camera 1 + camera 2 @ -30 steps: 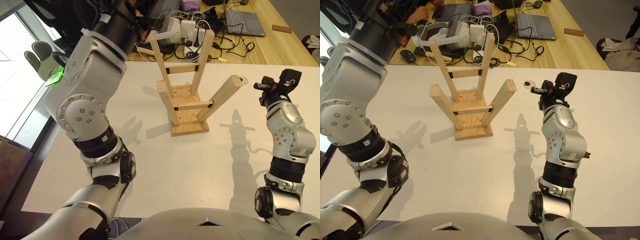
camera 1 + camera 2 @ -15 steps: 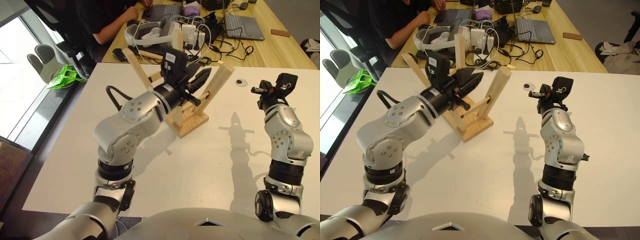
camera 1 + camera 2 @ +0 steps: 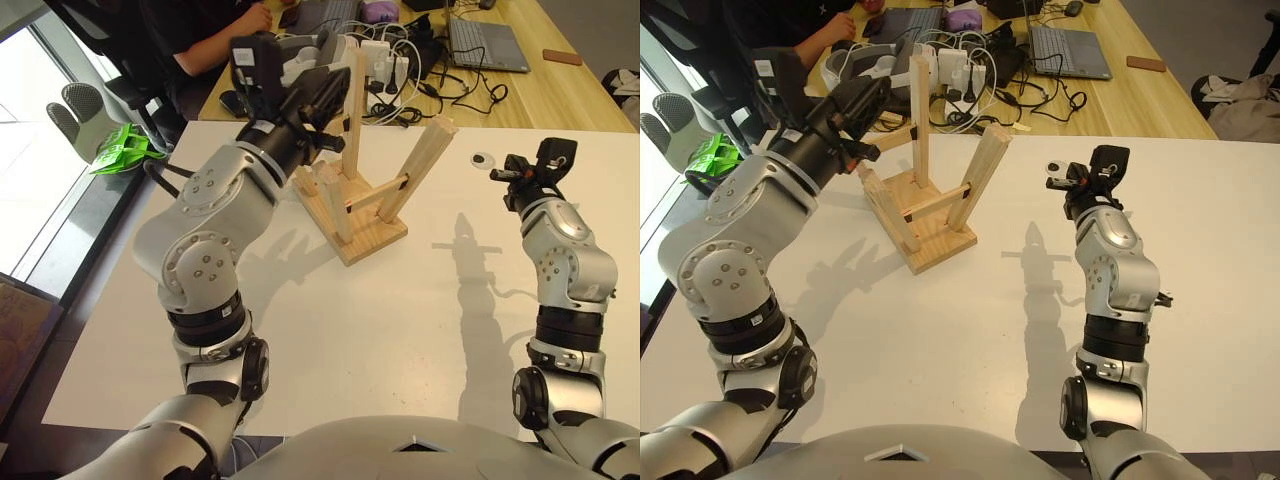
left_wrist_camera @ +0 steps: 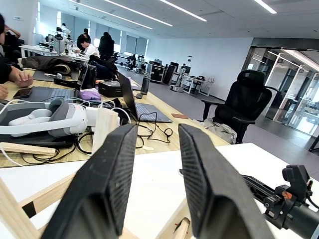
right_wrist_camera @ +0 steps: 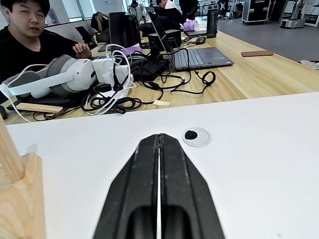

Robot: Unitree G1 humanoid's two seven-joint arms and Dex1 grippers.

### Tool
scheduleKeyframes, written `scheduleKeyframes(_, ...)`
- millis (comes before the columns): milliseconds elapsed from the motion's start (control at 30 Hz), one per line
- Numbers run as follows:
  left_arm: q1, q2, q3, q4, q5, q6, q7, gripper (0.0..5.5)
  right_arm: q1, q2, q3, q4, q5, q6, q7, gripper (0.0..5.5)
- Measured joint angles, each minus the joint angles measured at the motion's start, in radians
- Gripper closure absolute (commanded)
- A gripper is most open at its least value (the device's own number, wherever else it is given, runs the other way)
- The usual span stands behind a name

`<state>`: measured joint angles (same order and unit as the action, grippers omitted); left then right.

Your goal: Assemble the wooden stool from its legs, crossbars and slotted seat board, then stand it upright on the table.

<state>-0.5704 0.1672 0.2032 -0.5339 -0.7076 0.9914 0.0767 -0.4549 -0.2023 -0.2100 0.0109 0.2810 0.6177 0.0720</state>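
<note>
so, left hand (image 3: 322, 88): partly open, nothing between its fingers (image 4: 107, 189); it hangs high at the far left side of the stool, level with the leg tops.
nearest leg (image 3: 354, 105): just beside the left hand, on its right; upright, long axis straight up from the seat. in the left wrist view its top shows past one finger, not inside the gap.
stool (image 3: 350, 195): upside down at the far middle of the table (image 3: 400, 330), seat (image 3: 368, 238) down on it, legs in the air, crossbars (image 3: 375, 192) in place between them.
slanted leg (image 3: 420, 160): on the stool's right side, leaning out toward the right hand.
right hand (image 5: 159, 144): pressed narrow, tips together, holding nothing; raised over the table well apart from the stool, on its right.
disc (image 3: 482, 158): small and round, on the table between the slanted leg and the right hand.
nearer arm: the left, by far.
step, as i judge it: assembly looks done and turning the stool over remains; the left hand would need to shift toward the table's far side so the upright leg sits in its gap.
</note>
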Motion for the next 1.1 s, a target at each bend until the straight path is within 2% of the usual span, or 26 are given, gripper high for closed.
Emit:
scheduleKeyframes(233,0.141,-0.061,0.111,0.025,0.091,-0.012,0.178,3.97,-0.152,0.074,0.047,0.256,0.025,-0.145,0.133,5.50)
scheduleKeyframes(400,0.347,-0.117,0.060,-0.010,0.161,0.061,0.246,3.97,-0.150,0.113,0.092,0.258,0.060,-0.148,0.236,5.50)
scheduleKeyframes(600,0.393,-0.176,-0.019,-0.050,0.178,0.117,0.254,3.97,-0.083,0.113,0.113,0.138,0.117,-0.067,0.291,5.50)
scheduleKeyframes(833,0.373,-0.166,0.010,-0.054,0.208,0.132,0.236,3.97,0.059,0.117,0.155,-0.139,0.197,0.109,0.283,5.50)
scheduleKeyframes(1100,0.304,-0.154,0.027,-0.047,0.230,0.140,0.224,3.97,0.133,0.139,0.161,-0.298,0.234,0.225,0.195,5.50)
